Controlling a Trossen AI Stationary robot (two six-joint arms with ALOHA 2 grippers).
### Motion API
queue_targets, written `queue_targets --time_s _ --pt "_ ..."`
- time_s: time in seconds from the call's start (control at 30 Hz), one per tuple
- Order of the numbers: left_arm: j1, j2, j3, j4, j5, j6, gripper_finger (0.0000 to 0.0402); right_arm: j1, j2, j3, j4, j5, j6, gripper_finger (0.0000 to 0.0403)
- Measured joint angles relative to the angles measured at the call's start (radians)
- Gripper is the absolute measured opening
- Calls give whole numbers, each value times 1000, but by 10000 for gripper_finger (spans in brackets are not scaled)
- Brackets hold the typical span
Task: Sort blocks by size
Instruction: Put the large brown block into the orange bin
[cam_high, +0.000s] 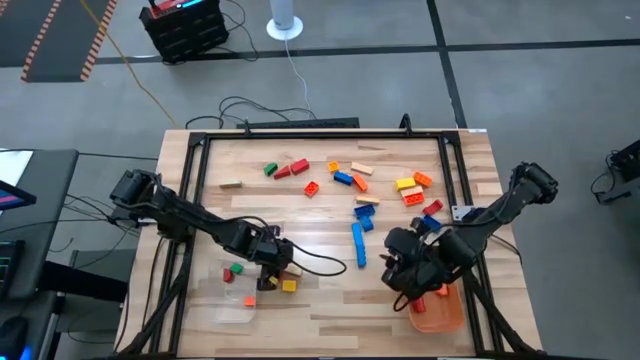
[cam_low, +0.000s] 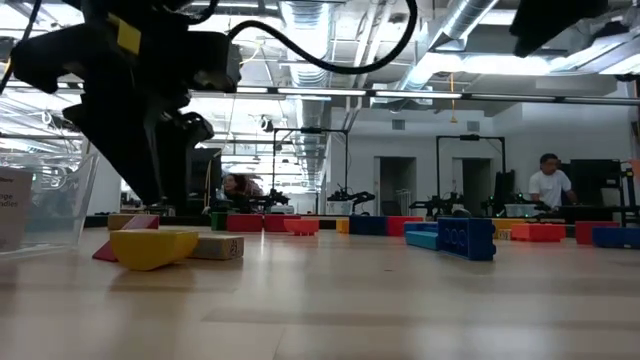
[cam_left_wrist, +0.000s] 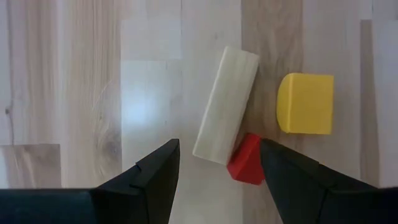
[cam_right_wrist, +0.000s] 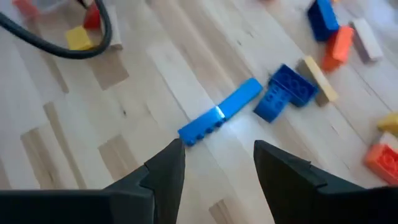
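My left gripper (cam_high: 272, 262) is open, its fingers pointing down over a tan bar (cam_left_wrist: 225, 106), a small red block (cam_left_wrist: 245, 160) and a yellow block (cam_left_wrist: 306, 104) that lie flat on the table beside the clear tray (cam_high: 228, 300). In the left wrist view the bar's near end and the red block show between my fingers (cam_left_wrist: 219, 152); I cannot tell whether they touch. My right gripper (cam_high: 400, 272) is open and empty above the table beside the orange tray (cam_high: 445, 315), with a long blue bar (cam_right_wrist: 221, 118) and a blue block (cam_right_wrist: 286, 93) ahead of it.
Many blocks lie scattered on the table's far half: red (cam_high: 298, 167), green (cam_high: 270, 170), tan (cam_high: 231, 184), yellow (cam_high: 405, 184). The clear tray holds a red, a green and an orange block. The orange tray holds a red-orange block (cam_high: 440, 292). A black frame (cam_high: 200, 150) borders the table.
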Motion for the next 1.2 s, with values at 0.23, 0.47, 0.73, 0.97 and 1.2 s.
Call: queue_targets --time_s 0.23,0.47,0.73,0.97,1.2 --pt "26 1 0 53 3 87 217 -37 20 -3 66 0 -114 219" --pt "34 19 0 109 31 132 217 -55 20 -7 86 1 -150 219" --pt "29 95 9 130 57 172 217 -59 20 -7 129 1 -181 219" --pt "32 128 10 142 61 191 217 -59 20 -7 138 1 -195 219" --pt "32 157 10 131 52 217 169 -59 20 -7 138 1 -197 219"
